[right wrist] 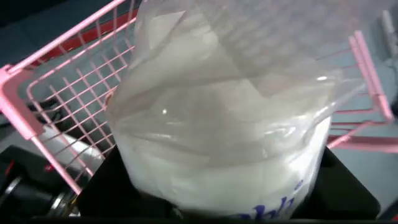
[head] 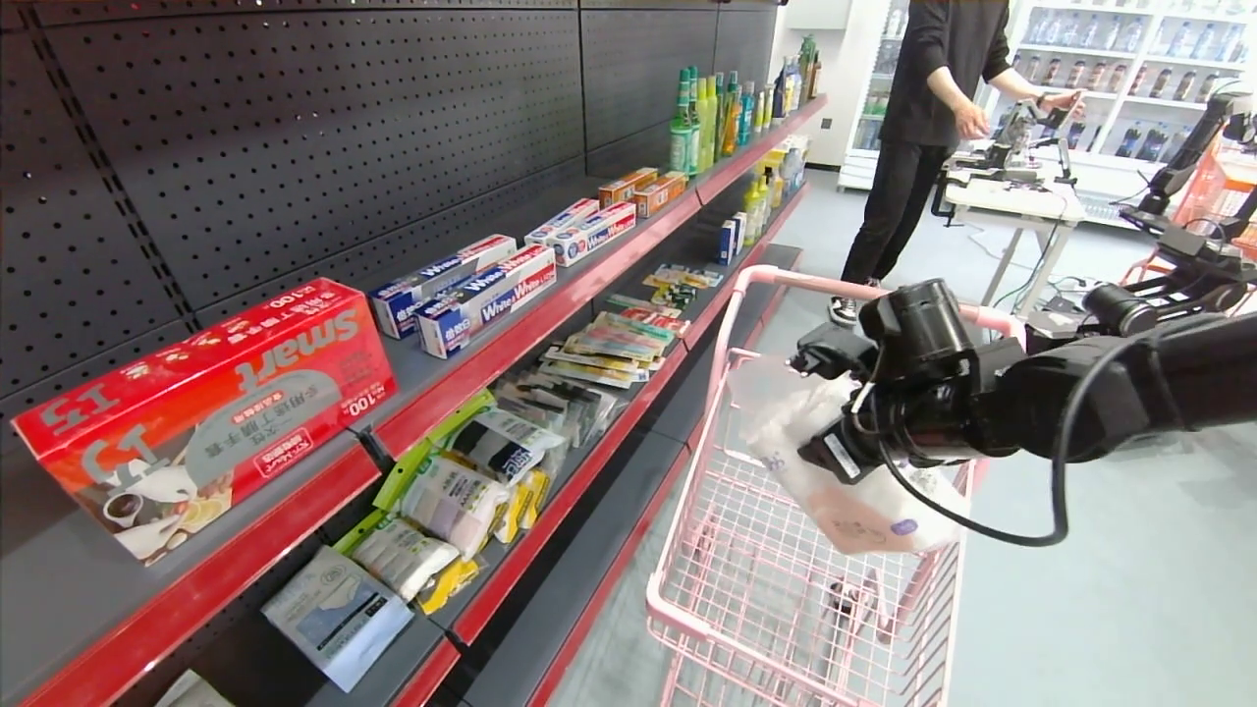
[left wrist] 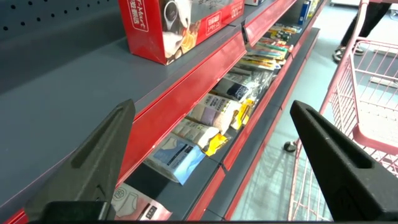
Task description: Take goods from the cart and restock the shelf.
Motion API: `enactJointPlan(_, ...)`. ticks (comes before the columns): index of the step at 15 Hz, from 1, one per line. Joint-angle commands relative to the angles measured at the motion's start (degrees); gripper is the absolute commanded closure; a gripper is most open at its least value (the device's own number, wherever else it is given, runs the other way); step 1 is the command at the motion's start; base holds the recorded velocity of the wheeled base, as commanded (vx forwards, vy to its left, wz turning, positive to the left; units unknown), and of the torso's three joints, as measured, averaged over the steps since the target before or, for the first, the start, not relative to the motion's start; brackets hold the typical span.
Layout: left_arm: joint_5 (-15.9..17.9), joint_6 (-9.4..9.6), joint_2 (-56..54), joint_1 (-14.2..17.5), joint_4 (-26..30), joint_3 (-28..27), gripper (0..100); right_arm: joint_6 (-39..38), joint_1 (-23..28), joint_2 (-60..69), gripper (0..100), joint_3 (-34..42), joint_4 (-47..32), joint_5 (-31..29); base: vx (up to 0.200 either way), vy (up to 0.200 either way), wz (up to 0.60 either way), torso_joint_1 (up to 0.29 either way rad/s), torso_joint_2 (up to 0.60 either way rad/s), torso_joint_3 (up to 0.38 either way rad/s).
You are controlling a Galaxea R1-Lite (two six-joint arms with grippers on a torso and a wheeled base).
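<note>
Black arm [head: 1129, 383], looped black cable [head: 1021, 535]

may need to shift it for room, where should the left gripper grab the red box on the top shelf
Likely mid-length on the red box, left gripper coming from above and closing on the front and back long faces. It lies lengthwise along the top shelf, too long to span end to end, with bare shelf behind it.
</note>
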State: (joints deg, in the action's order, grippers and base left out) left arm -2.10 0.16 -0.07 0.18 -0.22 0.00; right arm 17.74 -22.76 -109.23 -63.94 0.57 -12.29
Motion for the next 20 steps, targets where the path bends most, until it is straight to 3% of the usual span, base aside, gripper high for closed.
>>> enactJointPlan(1, 0.0, 0.02, 0.1, 0.0, 0.0, 0.0, 0, 0.3, -0.2, 8.2, 100, 1.7, 0.1, -4.1, 0.000, 0.000, 0.00, 0.000, 0.00, 0.000)
enactJointPlan(8, 0.0, 0.02, 0.1, 0.0, 0.0, 0.0, 0, 2.2, 0.3, 25.0, 100, 11.4, -0.5, -8.9, 0.000, 0.000, 0.00, 0.000, 0.00, 0.000)
enactJointPlan(14, 0.0, 0.02, 0.1, 0.0, 0.0, 0.0, 0, 4.0, 2.0, 35.8, 100, 17.6, -0.5, -8.9, 0.000, 0.000, 0.00, 0.000, 0.00, 0.000)
enactJointPlan(20, 0.0, -0.07, 0.1, 0.0, 0.0, 0.0, 0, 7.0, 4.6, 40.4, 100, 21.0, -0.4, -8.8, 0.000, 0.000, 0.00, 0.164, -0.35, -0.186)
